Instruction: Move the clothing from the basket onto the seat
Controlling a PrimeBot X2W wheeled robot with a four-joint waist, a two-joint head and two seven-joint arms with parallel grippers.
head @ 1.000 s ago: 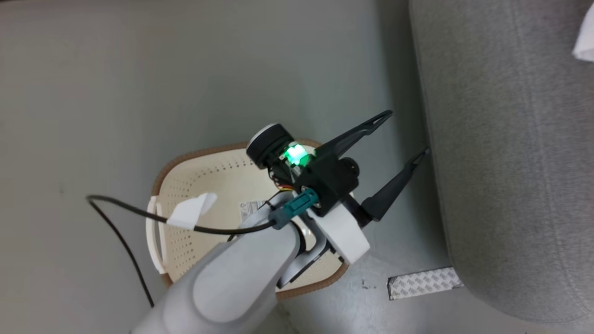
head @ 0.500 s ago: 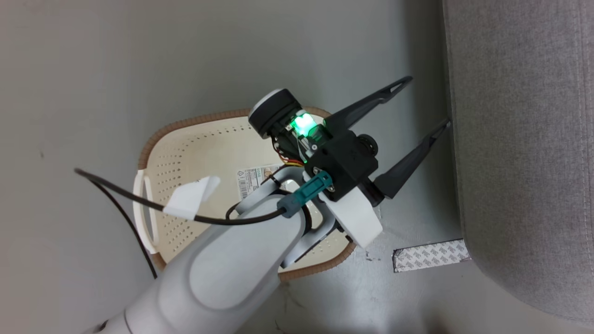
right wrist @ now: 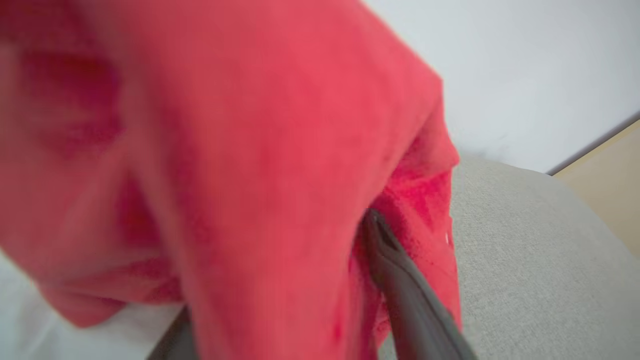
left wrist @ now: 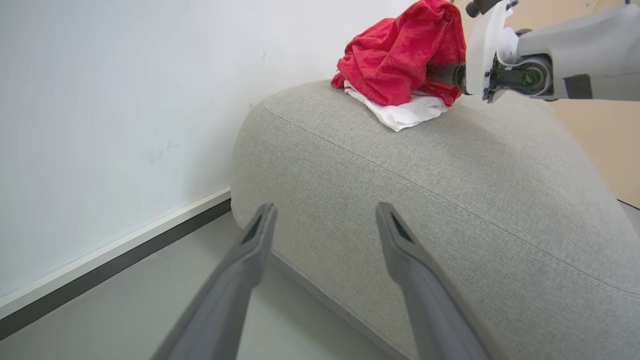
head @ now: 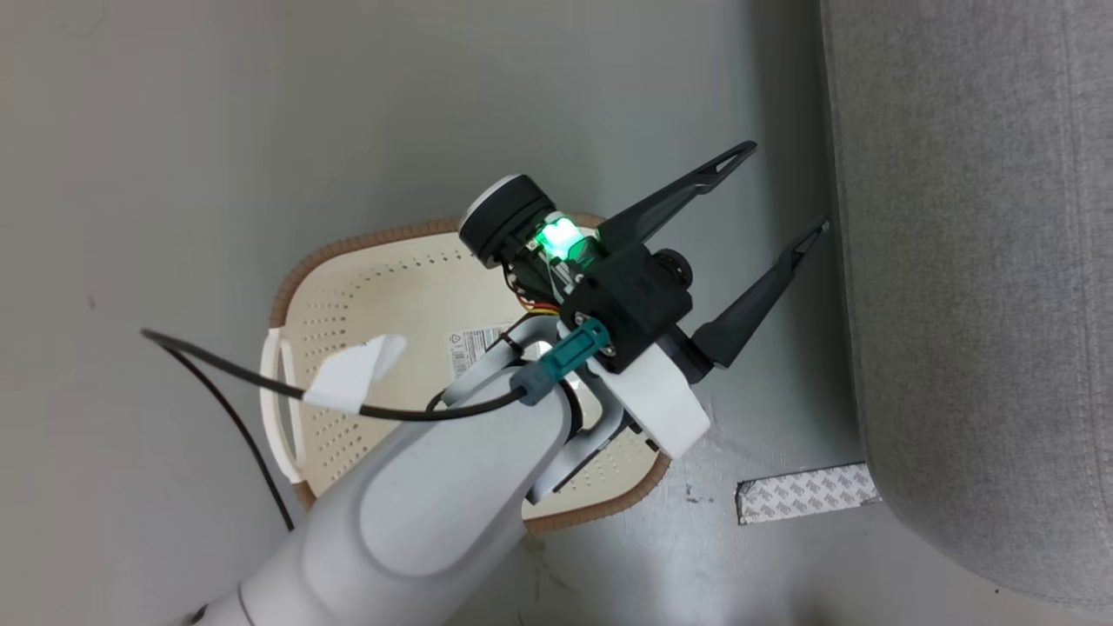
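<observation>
Hanging above the basket [head: 391, 287], the left pincer [head: 784, 189] is spread wide and holds nothing, its fingers aimed right toward the seat [head: 974, 261]. The basket is cream with a brown rim and dotted with holes. In it there is just a printed label [head: 474, 343] stuck to the bottom. A strip of grey tape [head: 804, 496] lies on the floor near the seat's corner. Farther off, on the seat's rounded top, the clothing [left wrist: 400, 60] sits as a bunched red heap. A white panel lies flat under it and pokes out toward the near side. Heaped this way, it shows no clear long axis. The right pincer [left wrist: 442, 74] reaches into the heap from the right. Its fingers stand apart with red cloth draped over them, and through the blur they seem to pinch nothing.
</observation>
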